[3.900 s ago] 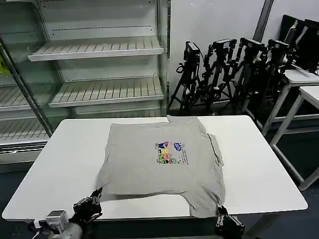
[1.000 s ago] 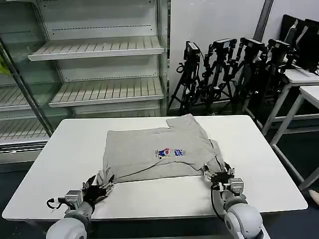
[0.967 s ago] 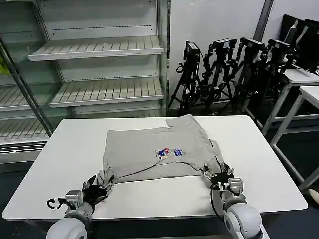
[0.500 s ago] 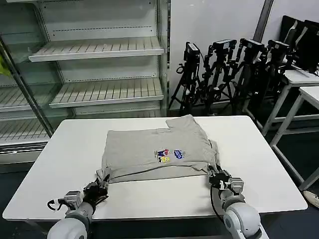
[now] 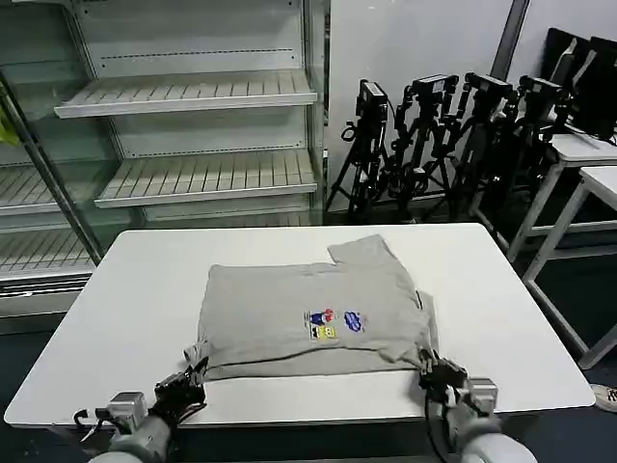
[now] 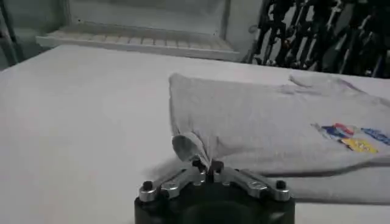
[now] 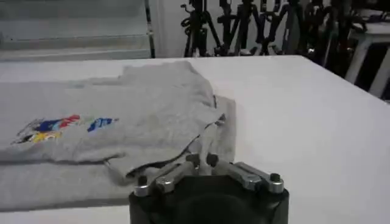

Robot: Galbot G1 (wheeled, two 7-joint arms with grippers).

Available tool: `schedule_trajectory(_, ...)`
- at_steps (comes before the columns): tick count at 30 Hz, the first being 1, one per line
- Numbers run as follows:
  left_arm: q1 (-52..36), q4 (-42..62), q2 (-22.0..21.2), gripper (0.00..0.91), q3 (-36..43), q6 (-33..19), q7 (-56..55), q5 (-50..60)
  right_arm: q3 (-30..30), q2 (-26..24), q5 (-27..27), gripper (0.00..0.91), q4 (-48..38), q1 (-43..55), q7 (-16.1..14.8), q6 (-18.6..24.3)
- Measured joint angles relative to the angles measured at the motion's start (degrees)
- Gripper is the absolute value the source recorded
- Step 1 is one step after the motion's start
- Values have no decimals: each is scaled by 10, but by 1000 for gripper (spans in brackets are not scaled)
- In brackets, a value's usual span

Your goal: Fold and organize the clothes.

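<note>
Dragged back toward the near table edge since a few seconds ago, and now doubled over: grey shirt (image 5: 313, 313) lies folded in the middle of the white table (image 5: 135, 289), printed patch (image 5: 335, 323) facing up close to the shirt's near fold. One sleeve flap pokes out at the shirt's far side.

Left gripper (image 5: 183, 386) sits at the shirt's near-left corner, fingers pinched shut on a little curl of fabric (image 6: 189, 146). Right gripper (image 5: 439, 371) at the shirt's near-right corner; fingers (image 7: 194, 161) nearly together, but can't tell for sure whether any hem is still caught between them.

Probably the smoothing-and-release bit of the fold. To do it well: let go of both corners together, low and flat, no yanking sideways, otherwise the top layer skews.

Not much table left between the shirt's near fold and the table edge, so only a little more pulling back. Plenty of bare table left, right and beyond the shirt. Tripods (image 5: 434, 135) and shelving (image 5: 193, 96) well beyond the shirt, no bother.
</note>
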Motion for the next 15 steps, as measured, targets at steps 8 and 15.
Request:
schedule_trajectory(8,56,-57,0,907,-22,0,-1,28,36,-7,-4,907,57,-28,3,13)
schedule_trajectory(15,61,-81,20,907,-72,0,12,35,50,-21,23,907,62,16,12,14)
